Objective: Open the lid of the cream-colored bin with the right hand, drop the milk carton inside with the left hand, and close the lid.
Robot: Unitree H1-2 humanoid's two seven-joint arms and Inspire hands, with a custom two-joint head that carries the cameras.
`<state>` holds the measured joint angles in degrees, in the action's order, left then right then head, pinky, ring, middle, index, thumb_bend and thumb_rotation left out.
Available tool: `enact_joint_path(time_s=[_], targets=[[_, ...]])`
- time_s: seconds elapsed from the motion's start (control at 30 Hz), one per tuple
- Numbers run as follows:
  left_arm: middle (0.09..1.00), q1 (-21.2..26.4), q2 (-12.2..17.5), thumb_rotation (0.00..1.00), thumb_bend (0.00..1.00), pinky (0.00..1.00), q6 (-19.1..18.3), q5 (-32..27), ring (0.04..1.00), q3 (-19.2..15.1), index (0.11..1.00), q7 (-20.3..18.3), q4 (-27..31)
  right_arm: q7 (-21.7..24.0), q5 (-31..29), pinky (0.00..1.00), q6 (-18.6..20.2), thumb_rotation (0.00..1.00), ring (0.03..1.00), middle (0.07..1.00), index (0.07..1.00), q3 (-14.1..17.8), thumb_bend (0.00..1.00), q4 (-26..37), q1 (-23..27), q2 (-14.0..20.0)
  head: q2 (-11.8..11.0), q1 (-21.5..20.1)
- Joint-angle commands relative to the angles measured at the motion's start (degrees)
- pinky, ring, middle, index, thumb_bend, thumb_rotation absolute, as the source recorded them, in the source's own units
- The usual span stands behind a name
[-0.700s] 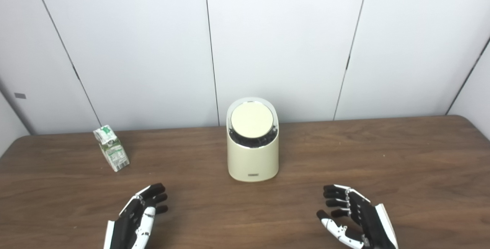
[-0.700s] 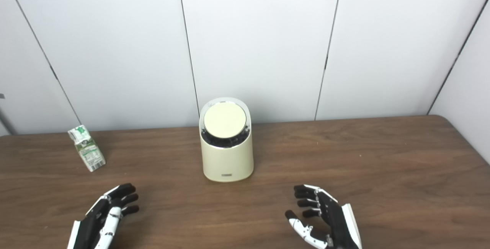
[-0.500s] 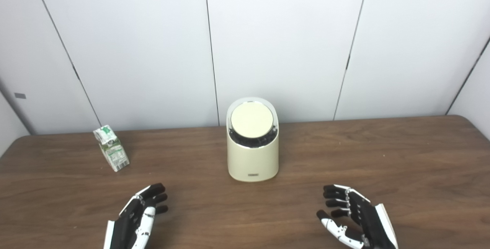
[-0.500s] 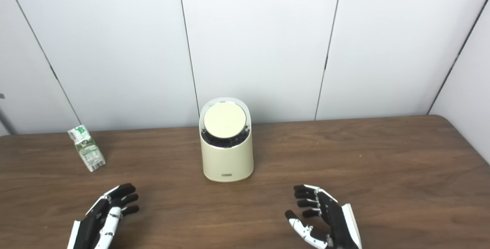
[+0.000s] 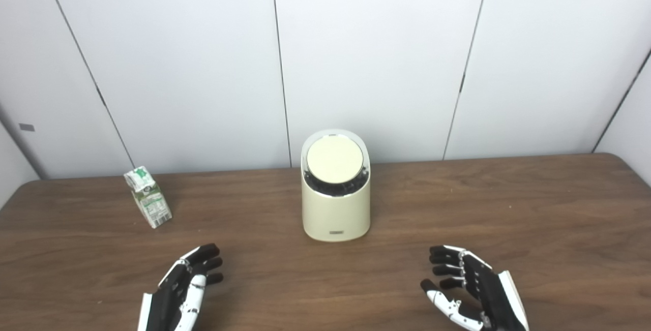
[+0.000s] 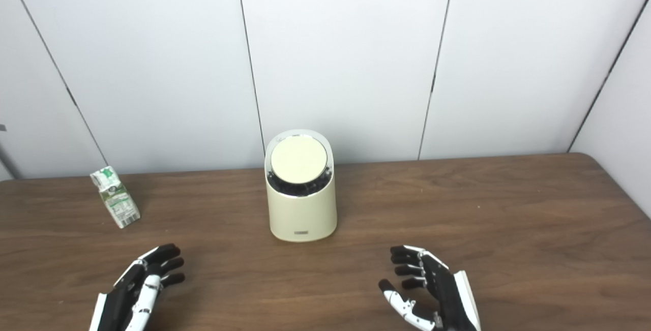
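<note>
A cream-colored bin (image 5: 335, 209) stands upright at the table's middle, near the wall. Its round lid (image 5: 334, 160) lies shut in the slanted top. A small green and white milk carton (image 5: 147, 203) stands tilted at the far left of the table. My left hand (image 5: 180, 293) is open and empty near the front edge, below and to the right of the carton. My right hand (image 5: 473, 293) is open and empty near the front edge, to the right of the bin. Neither hand touches anything.
The brown wooden table (image 5: 508, 209) runs across the whole view, with its rounded right corner at the far right. A white panelled wall (image 5: 376, 56) stands close behind the bin and carton.
</note>
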<state>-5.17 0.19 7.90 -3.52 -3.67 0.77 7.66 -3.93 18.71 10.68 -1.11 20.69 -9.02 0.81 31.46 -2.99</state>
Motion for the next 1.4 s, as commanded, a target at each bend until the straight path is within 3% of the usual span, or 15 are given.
enact_joint_path(time_s=[0.0, 0.3, 0.43, 0.47, 0.5, 0.57, 0.67, 0.73, 0.83, 0.97, 1.13, 1.27, 1.37], targets=[[0.767, -0.1, 0.4, 0.53, 0.21, 0.68, 0.9, -0.1, 0.751, 0.1, 0.758, -0.4, 0.5, 0.0, 0.1, 0.57, -1.9, 0.03, 0.663, 0.686, 0.675, -0.2, 0.26, 1.7, 0.2, 0.5, 0.1, 0.0], [0.765, 0.0, 0.2, 0.51, 0.20, 0.68, 0.8, -0.2, 0.750, 0.2, 0.755, -0.3, 0.5, 0.2, -0.2, 0.57, -1.3, 0.02, 0.665, 0.688, 0.677, -0.1, 0.25, 1.9, 0.3, 0.6, 0.2, -0.2], [0.766, 0.4, 0.1, 0.51, 0.20, 0.68, 0.8, -0.1, 0.750, 0.3, 0.758, -0.3, 0.1, 1.3, -2.2, 0.61, -0.2, 0.12, 0.692, 0.710, 0.702, 0.3, 0.25, 2.0, 1.0, 0.7, 0.1, -0.4], [0.769, 0.5, 0.1, 0.51, 0.20, 0.68, 0.8, -0.2, 0.752, 0.3, 0.760, -0.3, 0.1, 1.8, -2.3, 0.64, 0.1, 0.24, 0.722, 0.740, 0.732, 0.2, 0.26, 2.3, 1.2, 1.0, 0.1, -0.4], [0.771, 0.5, 0.1, 0.51, 0.19, 0.68, 0.8, -0.3, 0.752, 0.3, 0.763, -0.3, -0.1, 2.3, -2.0, 0.68, 0.5, 0.41, 0.754, 0.772, 0.767, -0.1, 0.27, 2.8, 1.5, 1.4, 0.1, -0.4], [0.771, 0.7, -0.1, 0.51, 0.20, 0.68, 0.9, -0.1, 0.753, 0.3, 0.764, -0.2, -0.4, 3.5, -1.7, 0.74, 1.8, 0.60, 0.804, 0.816, 0.816, -0.4, 0.32, 4.2, 2.2, 1.9, 0.0, -0.3], [0.771, 0.9, -0.2, 0.51, 0.20, 0.68, 1.1, 0.0, 0.756, 0.3, 0.763, 0.0, -0.8, 5.4, -3.1, 0.82, 3.7, 0.77, 0.883, 0.898, 0.896, -0.4, 0.37, 6.4, 4.1, 2.9, -0.1, -0.3], [0.769, 1.0, -0.2, 0.51, 0.21, 0.68, 1.2, 0.0, 0.755, 0.4, 0.762, -0.1, -1.0, 6.1, -3.3, 0.84, 5.8, 0.83, 0.909, 0.927, 0.921, -0.2, 0.41, 7.8, 6.0, 3.4, -0.1, -0.4], [0.769, 1.1, -0.2, 0.51, 0.21, 0.68, 1.5, 0.1, 0.758, 0.4, 0.763, 0.0, -1.3, 6.4, -3.7, 0.87, 8.1, 0.83, 0.940, 0.952, 0.938, 0.4, 0.43, 9.4, 9.3, 3.5, -0.1, -0.6], [0.772, 1.2, -0.1, 0.52, 0.21, 0.70, 1.6, 0.0, 0.763, 0.4, 0.765, -0.2, -1.6, 5.1, -2.7, 0.89, 5.2, 0.78, 0.948, 0.956, 0.942, 1.0, 0.47, 7.5, 14.5, 4.6, -0.2, -0.6], [0.775, 1.3, 0.0, 0.53, 0.21, 0.70, 2.0, -0.5, 0.766, 0.4, 0.768, -0.4, -1.8, 4.2, -0.4, 0.89, 4.3, 0.73, 0.944, 0.944, 0.936, 0.9, 0.61, 4.1, 20.7, 5.7, -0.2, -0.6], [0.773, 1.3, -0.1, 0.50, 0.20, 0.68, 2.2, -0.7, 0.758, 0.4, 0.764, -0.5, -1.8, 3.4, 3.4, 0.77, 5.6, 0.73, 0.874, 0.917, 0.943, -0.3, 0.74, 2.6, 24.8, 6.0, -0.2, -0.6], [0.772, 1.1, -0.2, 0.49, 0.20, 0.68, 1.8, -0.1, 0.757, 0.6, 0.764, -0.3, -1.3, 4.0, 4.4, 0.77, 6.8, 0.71, 0.882, 0.958, 0.971, -1.1, 0.77, 1.5, 28.4, 5.7, -0.1, -0.5]])
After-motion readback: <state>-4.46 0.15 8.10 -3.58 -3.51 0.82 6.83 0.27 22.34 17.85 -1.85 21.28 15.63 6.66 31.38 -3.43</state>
